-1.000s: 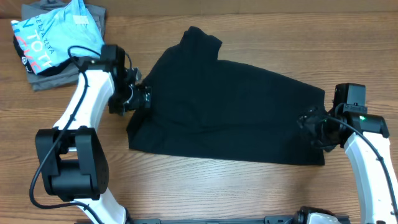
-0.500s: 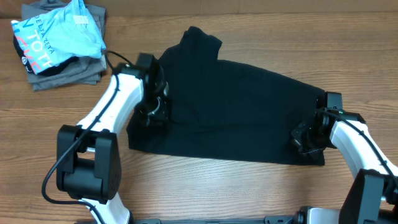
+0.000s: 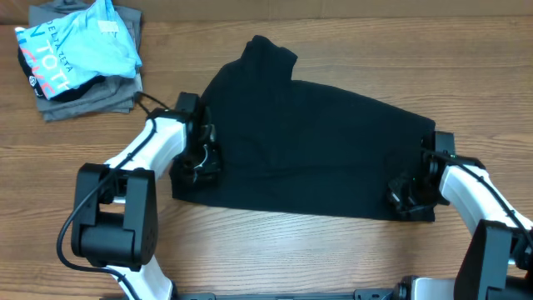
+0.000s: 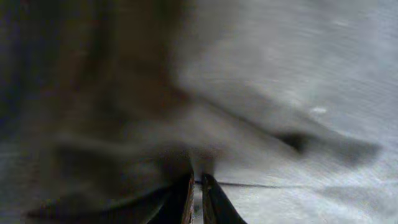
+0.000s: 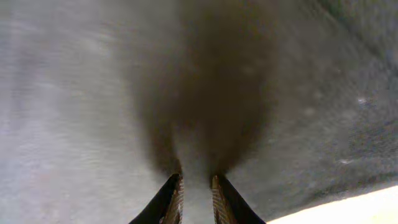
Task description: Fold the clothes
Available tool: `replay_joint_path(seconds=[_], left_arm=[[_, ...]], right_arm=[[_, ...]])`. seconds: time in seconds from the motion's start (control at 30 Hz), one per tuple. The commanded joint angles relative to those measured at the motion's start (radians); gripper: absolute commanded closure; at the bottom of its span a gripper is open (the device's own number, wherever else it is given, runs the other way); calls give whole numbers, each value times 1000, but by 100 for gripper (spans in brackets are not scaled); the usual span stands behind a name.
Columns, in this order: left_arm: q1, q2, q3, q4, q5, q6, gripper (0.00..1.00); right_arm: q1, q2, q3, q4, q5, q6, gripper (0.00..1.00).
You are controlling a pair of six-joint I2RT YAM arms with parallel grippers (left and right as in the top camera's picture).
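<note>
The clothes [image 3: 308, 142], a plain black T-shirt, lie spread flat across the middle of the wooden table. My left gripper [image 3: 200, 164] rests on the shirt's left edge. In the left wrist view its fingers [image 4: 198, 190] are nearly together, with a thin fold of fabric [image 4: 298, 81] pinched between them. Over the shirt's lower right corner sits my right gripper [image 3: 401, 198]. Its ribbed pads [image 5: 196, 193] are closing on a raised ridge of the cloth [image 5: 81, 93].
A light blue shirt with lettering [image 3: 79, 46] lies crumpled on folded grey garments [image 3: 92, 104] at the back left corner. Bare wooden table [image 3: 333, 258] runs along the front, and a strip of it [image 5: 367, 205] shows beside the shirt's edge.
Both arms lowered onto the shirt's fabric. The left gripper went from open to closed, pinching cloth at the left edge, and the right is still closing on cloth at the lower right corner.
</note>
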Motion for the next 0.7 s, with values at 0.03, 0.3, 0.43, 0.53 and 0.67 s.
replay_joint_path(seconds=[0.03,0.3,0.43,0.53,0.67], left_arm=[[60,10,-20,-14,-102,-92,85],[165,10,-20,-88,-161,-144,81],[180,9,-20,-124,-160,-155,83],[180,8,-20,-163,-160,-193,86],[178,-2,-20,-213,-146,-207,90]], right_arm=[[-17,5,-29,6,-1,51,82],[-77,5,-29,-12,56,80,94],[-92,5,-27,-32,105,80,96],[-100,3,-25,-44,108,96,96],[-116,-15,2,-92,143,123,96]])
